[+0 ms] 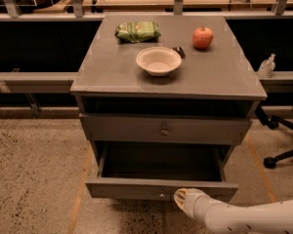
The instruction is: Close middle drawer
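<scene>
The middle drawer [136,188] of the grey cabinet [112,77] is pulled well out, and its dark inside looks empty. It has a flat grey front with a small knob [162,194] at the centre. My gripper [184,199], the cream tip of a white arm coming in from the lower right, is at the drawer front just right of the knob and seems to touch it. The drawer above [164,129] has its front nearly flush, with a dark gap over it.
On the cabinet top are a white bowl [158,61], a red apple [202,37], a green bag [137,31] and a small dark object [178,52]. An office chair base [283,155] stands at the right. A speckled floor [34,179] lies around the cabinet.
</scene>
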